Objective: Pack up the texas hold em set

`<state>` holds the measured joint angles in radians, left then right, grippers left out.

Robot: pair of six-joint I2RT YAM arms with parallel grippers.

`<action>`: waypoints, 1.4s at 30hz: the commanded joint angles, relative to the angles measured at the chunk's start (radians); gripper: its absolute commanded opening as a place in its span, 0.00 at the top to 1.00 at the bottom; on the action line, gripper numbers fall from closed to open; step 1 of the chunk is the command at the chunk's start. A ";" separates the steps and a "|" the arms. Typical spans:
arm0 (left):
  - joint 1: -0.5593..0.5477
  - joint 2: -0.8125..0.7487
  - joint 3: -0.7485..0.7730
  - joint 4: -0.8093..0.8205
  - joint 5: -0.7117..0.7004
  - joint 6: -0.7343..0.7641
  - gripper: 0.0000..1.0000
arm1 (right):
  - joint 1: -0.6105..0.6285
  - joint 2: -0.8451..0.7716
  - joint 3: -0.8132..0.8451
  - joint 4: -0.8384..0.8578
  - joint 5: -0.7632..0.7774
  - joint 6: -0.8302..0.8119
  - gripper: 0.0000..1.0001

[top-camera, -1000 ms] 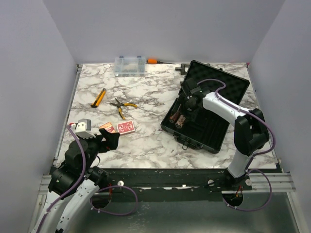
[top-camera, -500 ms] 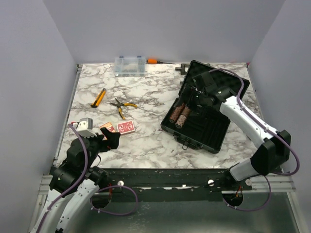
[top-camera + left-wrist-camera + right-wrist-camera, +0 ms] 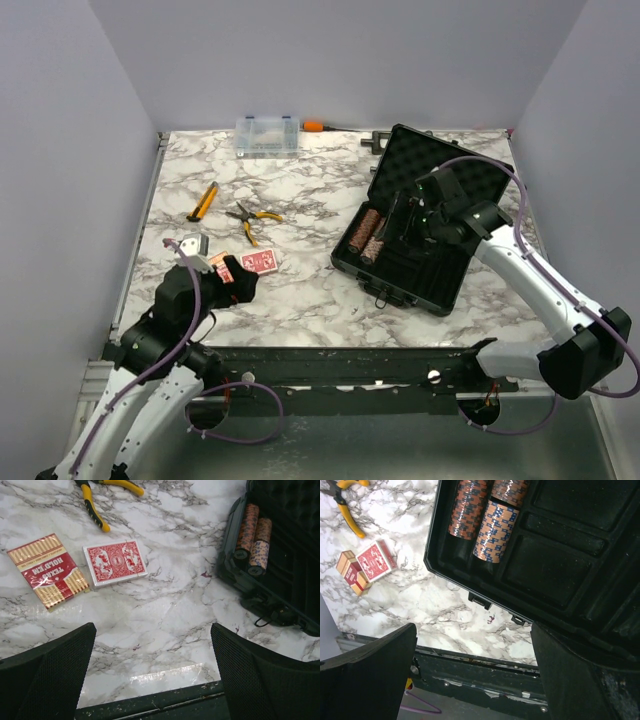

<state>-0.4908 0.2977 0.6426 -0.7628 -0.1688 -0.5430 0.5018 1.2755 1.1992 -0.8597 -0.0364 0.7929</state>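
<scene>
Texas hold em case (image 3: 430, 270) lies open on the right of the table (image 3: 165, 610), lid leaning back on the far side, with two rows of chips lying side by side in its far-left compartment; the other compartments look bare. Still outside it are the red-backed deck (image 3: 115, 562) and the printed card box (image 3: 47, 570), flat on the marble at the near left, just beside each other without touching, with the pliers (image 3: 95, 512) a little farther off. The left gripper (image 3: 152, 630) hangs above the table just near of the cards, fingers spread wide and holding nothing; the right gripper (image 3: 472, 635) hovers over the near-left edge of the case, equally wide and empty. The step in hand looks like fetching the cards, and the left arm is the one placed for it. To do it well, it should move forward until the deck sits between the fingers, turn the wrist to match the deck's slight slant, then come down low so the pads meet its long edges close to the marble. A flat deck gives little to bite on, and whether it is wrapped cannot be told, so a gentle, square squeeze matters lest cards slide or fan. The neighbouring box should be left undisturbed, and the right arm ought to clear the case before anything is carried across.
</scene>
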 commanded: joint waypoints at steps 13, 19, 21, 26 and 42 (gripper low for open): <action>0.008 0.480 0.128 -0.021 0.156 -0.064 0.02 | -0.005 -0.050 -0.071 -0.047 0.043 -0.052 0.02; 0.008 0.679 0.220 -0.041 0.131 0.035 0.02 | -0.005 -0.062 -0.084 -0.052 0.051 -0.059 0.02; 0.008 0.751 0.255 -0.050 0.109 0.061 0.02 | -0.005 -0.067 -0.090 -0.051 0.047 -0.058 0.01; 0.019 0.924 0.333 -0.055 0.044 0.109 0.02 | -0.006 -0.077 -0.086 -0.061 0.053 -0.056 0.00; 0.079 1.177 0.416 -0.016 -0.013 -0.061 0.01 | -0.005 -0.095 -0.129 -0.058 0.043 -0.030 0.00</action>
<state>-0.4255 1.4387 1.0397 -0.8078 -0.1753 -0.5465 0.5018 1.1885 1.0809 -0.9112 -0.0116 0.7525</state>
